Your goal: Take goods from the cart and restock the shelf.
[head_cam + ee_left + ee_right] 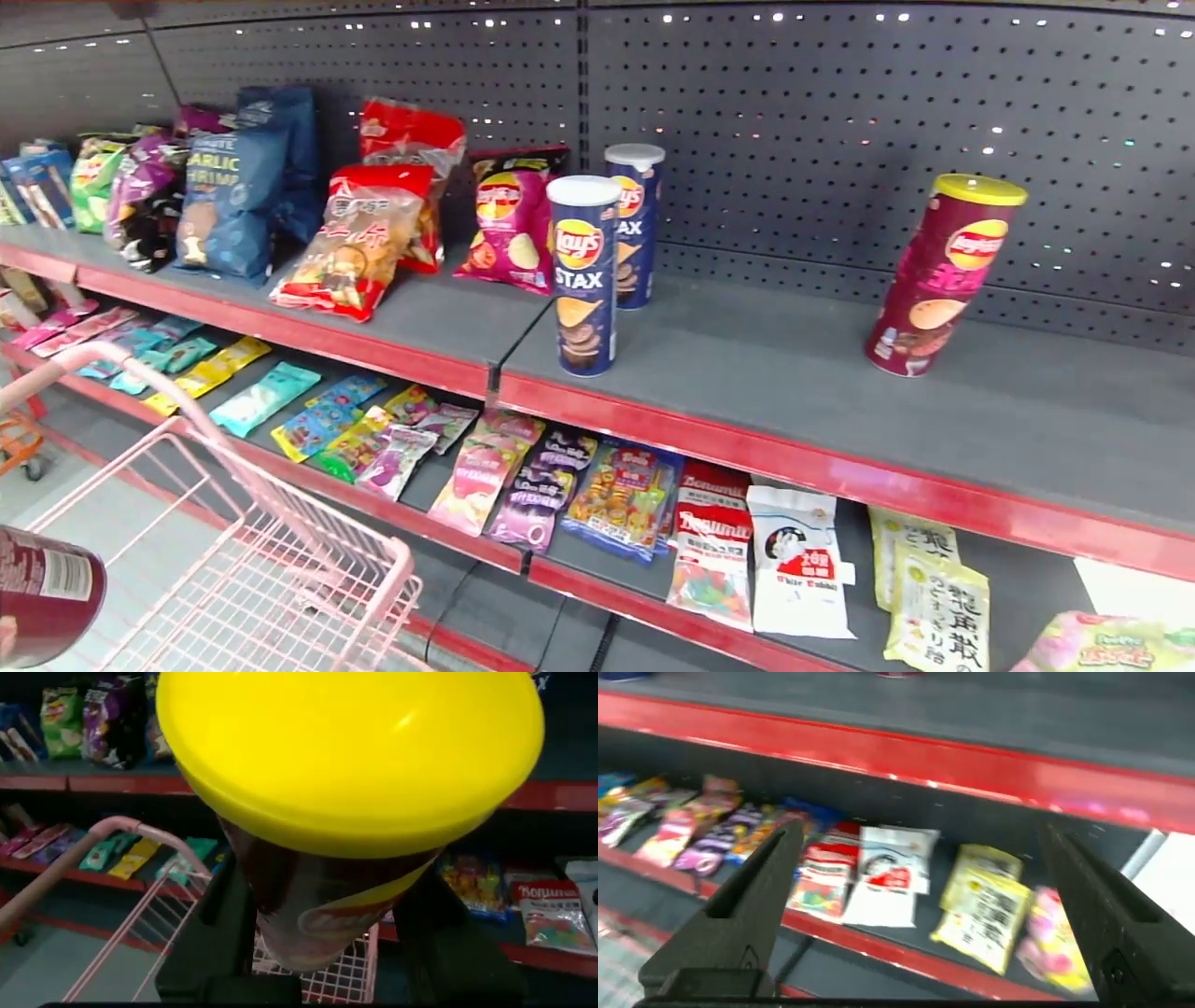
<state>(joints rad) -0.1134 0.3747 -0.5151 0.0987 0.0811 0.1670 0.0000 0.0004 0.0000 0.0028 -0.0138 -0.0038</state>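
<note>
Left claw (322, 952): I read it clenched on the maroon can (348, 747), yellow lid facing the wrist camera.
Maroon can location: held above the pink cart (308, 560).
Right claw (920, 905): I read it released, fingers spread, facing snack packets (878, 877) right of the cart.
Shelf (747, 373): beyond the cart; carries two blue cans (583, 275) and an upright can (938, 275).

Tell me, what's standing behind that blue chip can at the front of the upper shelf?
A second blue chip can with a white lid stands behind the front blue can, its left side partly covered. Beyond is the pegboard wall.
</note>
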